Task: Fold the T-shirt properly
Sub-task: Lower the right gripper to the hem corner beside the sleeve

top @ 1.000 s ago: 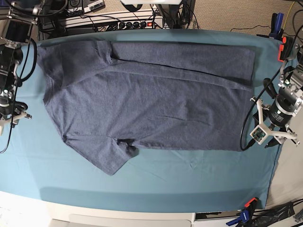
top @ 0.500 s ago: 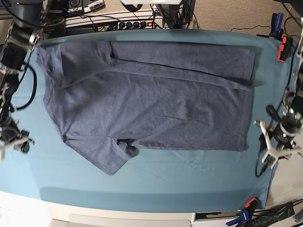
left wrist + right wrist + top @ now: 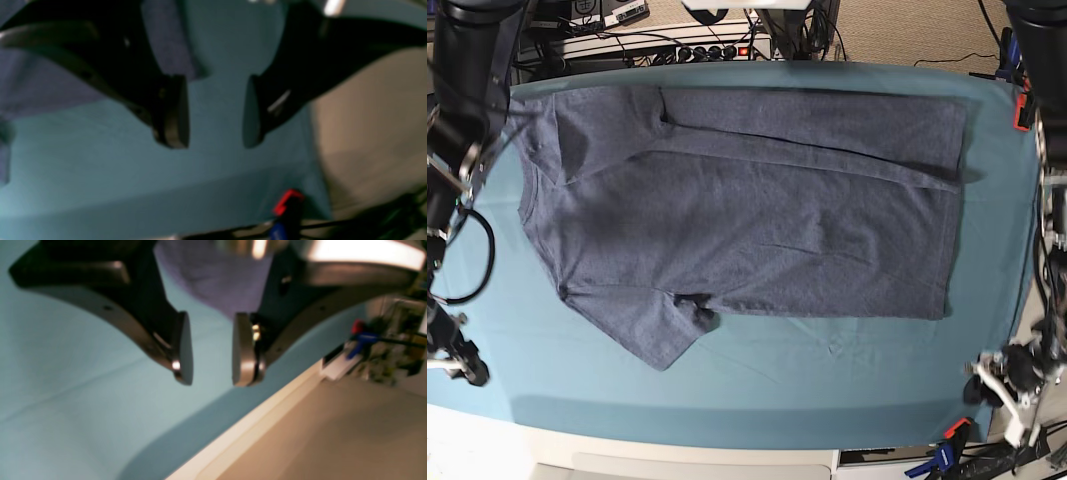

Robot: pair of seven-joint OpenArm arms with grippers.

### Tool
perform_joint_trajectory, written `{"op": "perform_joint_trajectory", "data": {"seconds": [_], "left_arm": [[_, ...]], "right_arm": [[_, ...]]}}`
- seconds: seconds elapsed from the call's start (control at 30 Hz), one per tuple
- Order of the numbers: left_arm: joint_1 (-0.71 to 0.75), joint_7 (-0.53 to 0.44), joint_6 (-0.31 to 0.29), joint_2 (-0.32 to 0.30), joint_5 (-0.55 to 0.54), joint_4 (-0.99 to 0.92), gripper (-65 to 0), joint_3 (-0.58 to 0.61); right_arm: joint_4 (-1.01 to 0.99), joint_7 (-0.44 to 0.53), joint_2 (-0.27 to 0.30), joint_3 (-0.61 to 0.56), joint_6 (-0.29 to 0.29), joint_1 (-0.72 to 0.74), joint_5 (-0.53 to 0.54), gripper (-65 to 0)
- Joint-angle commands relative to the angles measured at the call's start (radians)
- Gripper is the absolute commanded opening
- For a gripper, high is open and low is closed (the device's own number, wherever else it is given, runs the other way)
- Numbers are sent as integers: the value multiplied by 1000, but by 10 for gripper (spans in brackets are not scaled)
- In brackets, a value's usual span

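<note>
The dark blue-grey T-shirt (image 3: 747, 210) lies flat on the teal table cloth (image 3: 827, 380), neck end to the left. Its far edge is folded over as a strip (image 3: 827, 120), and one sleeve (image 3: 662, 335) sticks out toward the front. No lettering shows. My left gripper (image 3: 999, 390) is open and empty at the front right corner, away from the shirt; the left wrist view shows it (image 3: 213, 116) over bare cloth, with the shirt's edge (image 3: 166, 40) behind it. My right gripper (image 3: 457, 360) is open and empty at the front left; the right wrist view shows it (image 3: 212, 353) near the table edge, with the shirt (image 3: 217, 276) behind.
A red and blue clamp (image 3: 947, 445) holds the cloth at the front right corner and shows in the left wrist view (image 3: 287, 203). Another clamp (image 3: 1025, 100) is at the right edge. Cables and a power strip (image 3: 697, 45) lie behind the table.
Both arms have moved along the table's sides toward the front edge, the left arm to the front right corner, the right to the front left. The shirt has not moved.
</note>
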Motion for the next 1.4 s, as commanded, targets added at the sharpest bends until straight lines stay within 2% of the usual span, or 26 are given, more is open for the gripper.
{"op": "perform_joint_trajectory", "data": {"seconds": [0.0,0.1,0.27,0.5,0.63,0.77,0.83,1.03,1.27,1.37], "left_arm": [[-64,3,-18,0,-44,-22,-367,-26],[-134,61,-62,30,-142,-138,-368,-48],[-198,129,-119,52,-258,-317,-373,-45],[-175,152,-148,10,-314,-449,-374,19],[-167,199,-179,-29,-366,-474,-374,27],[-156,201,-178,-71,-370,-474,-374,27],[-147,200,-178,-92,-371,-474,-374,27],[-137,198,-185,-132,-381,-474,-374,27],[-137,198,-185,-133,-388,-474,-374,27],[-137,198,-185,-134,-388,-474,-374,27]], "right_arm": [[-38,11,-2,1,6,60,20,-438],[-186,-6,-43,0,8,128,23,-438],[-267,-97,-106,-44,85,173,14,-438],[-267,-208,-122,-409,127,220,-33,-438],[-266,-205,-121,-601,127,235,-95,-438],[-265,-161,-122,-720,112,229,-172,-438],[-265,-129,-122,-747,96,226,-215,-438],[-263,-61,-122,-745,93,226,-384,-438],[-263,-71,-122,-745,95,226,-398,-436],[-263,-78,-122,-745,96,226,-398,-379]]}}
